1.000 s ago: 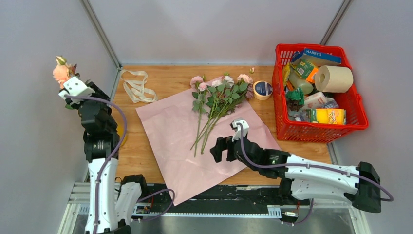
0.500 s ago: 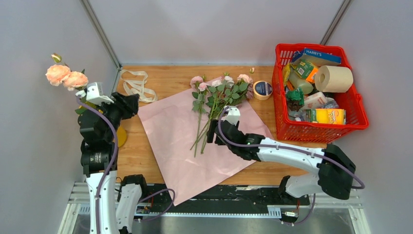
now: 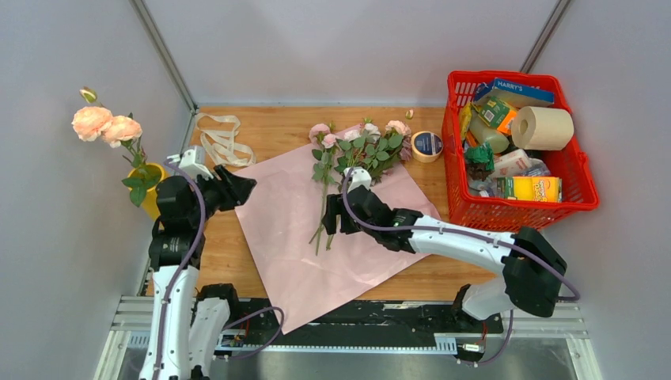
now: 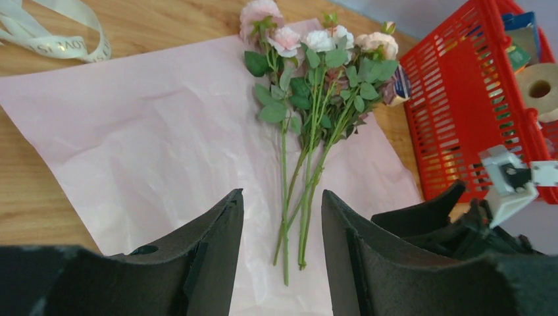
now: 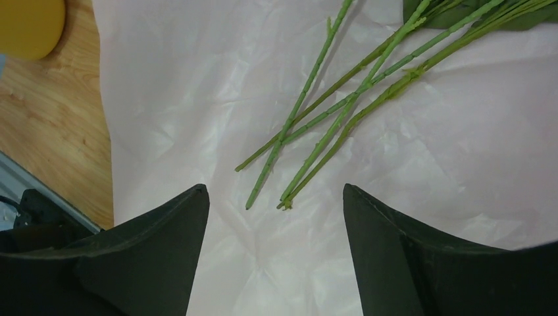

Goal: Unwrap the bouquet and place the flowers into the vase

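**Two open claws by the flowers**

The right claw (image 5: 275, 192) is wide and holds nothing; it hangs just over the low ends of the green stems (image 5: 299, 99); the left claw (image 4: 281, 195) is open and empty too, near the left edge of the pink paper (image 3: 277, 214); the flowers (image 3: 356, 150) lie flat on that paper, on the table (image 3: 269, 119); two peach roses (image 3: 103, 125) stand in the yellow vase (image 3: 150, 207) at the far left; a red basket (image 3: 514, 207) sits on the right.

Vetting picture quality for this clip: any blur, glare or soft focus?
Top view: even light, sharp, no glare on the pink paper. Left wrist view: flowers crisp, left hand dark and soft. Right wrist view: stems sharp, paper brightly lit.
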Available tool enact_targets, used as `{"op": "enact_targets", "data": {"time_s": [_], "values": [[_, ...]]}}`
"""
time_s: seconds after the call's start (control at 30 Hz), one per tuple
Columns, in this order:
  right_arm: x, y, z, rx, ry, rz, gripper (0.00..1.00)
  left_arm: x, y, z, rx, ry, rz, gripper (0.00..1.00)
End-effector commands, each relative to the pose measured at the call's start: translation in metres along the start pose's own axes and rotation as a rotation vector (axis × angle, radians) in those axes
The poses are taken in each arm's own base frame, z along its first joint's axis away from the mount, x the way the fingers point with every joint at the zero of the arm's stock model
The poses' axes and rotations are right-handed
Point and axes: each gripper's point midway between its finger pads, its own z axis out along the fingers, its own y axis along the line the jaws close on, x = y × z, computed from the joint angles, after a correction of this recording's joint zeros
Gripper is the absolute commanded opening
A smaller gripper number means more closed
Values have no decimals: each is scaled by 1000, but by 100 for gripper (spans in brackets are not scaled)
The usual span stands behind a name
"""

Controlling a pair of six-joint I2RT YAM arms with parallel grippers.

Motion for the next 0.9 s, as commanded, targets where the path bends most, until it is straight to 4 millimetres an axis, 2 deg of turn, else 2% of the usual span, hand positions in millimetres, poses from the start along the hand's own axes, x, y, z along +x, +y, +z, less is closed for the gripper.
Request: {"op": "enact_targets", "data": {"time_s": [0.0, 0.27, 0.4, 0.43, 0.53, 0.67, 0.83, 0.87], "values": [[-16, 15, -30, -120, -59, -51, 79, 9, -9, 23, 17, 47, 56, 55], [-14, -1, -77, -199, -135, -118, 80, 51, -32, 86, 27, 201, 141, 56], [-17, -11, -97, -213, -197, -128, 80, 76, -29, 124, 19, 282, 174, 56], [-18, -13, -100, -213, -210, -129, 80, 81, -25, 137, 8, 293, 178, 56], [-17, -16, -110, -229, -235, -128, 81, 87, -32, 160, 28, 296, 219, 56], [-16, -21, -116, -233, -258, -133, 81, 113, -27, 191, 50, 389, 250, 56], [-11, -29, -115, -218, -261, -142, 81, 133, -30, 217, 101, 438, 247, 54], [-9, -30, -114, -211, -259, -143, 81, 142, -28, 223, 101, 460, 245, 54]]}}
